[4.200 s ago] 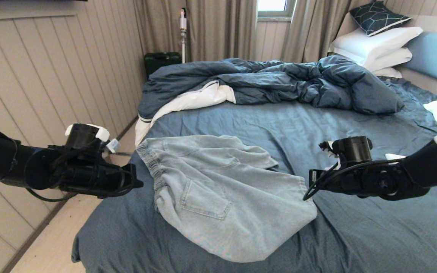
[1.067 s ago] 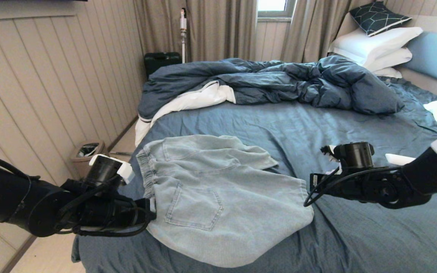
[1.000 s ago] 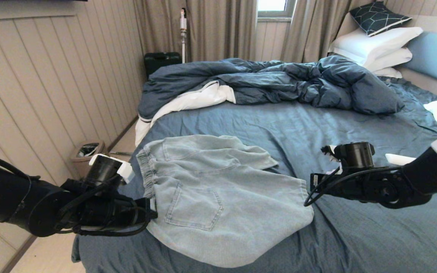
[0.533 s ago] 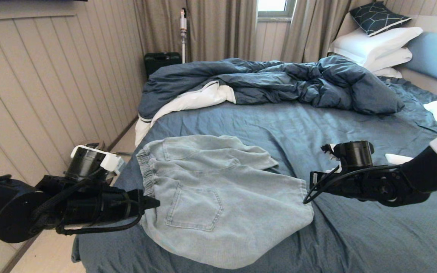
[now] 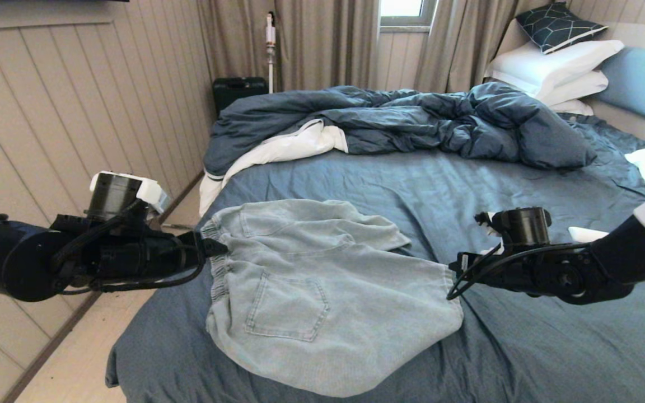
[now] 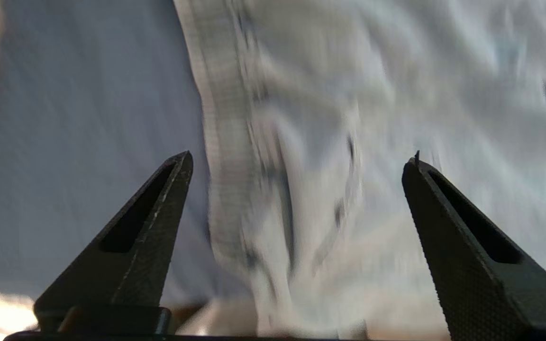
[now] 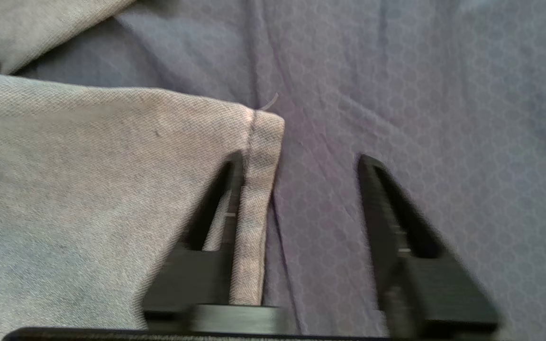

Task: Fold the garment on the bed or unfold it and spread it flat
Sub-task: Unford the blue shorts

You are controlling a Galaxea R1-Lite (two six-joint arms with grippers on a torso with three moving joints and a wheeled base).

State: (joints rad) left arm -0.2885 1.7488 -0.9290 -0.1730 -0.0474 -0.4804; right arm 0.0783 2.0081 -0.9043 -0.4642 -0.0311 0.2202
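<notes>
Lying toward six o'clock on the bed, the soft, limp garment is inviting waistband and hem grips, while left gripper and right gripper are hovering, fingers spread.

The garment lies on the bed near its foot edge, waistband toward the left edge, legs toward the middle. Duvet is heaped behind it, across the bed's far side. Pillows are stacked at the far right corner, cushion on top. Left gripper is at the waistband on the left edge; right gripper is at the hem on the garment's right.
</notes>
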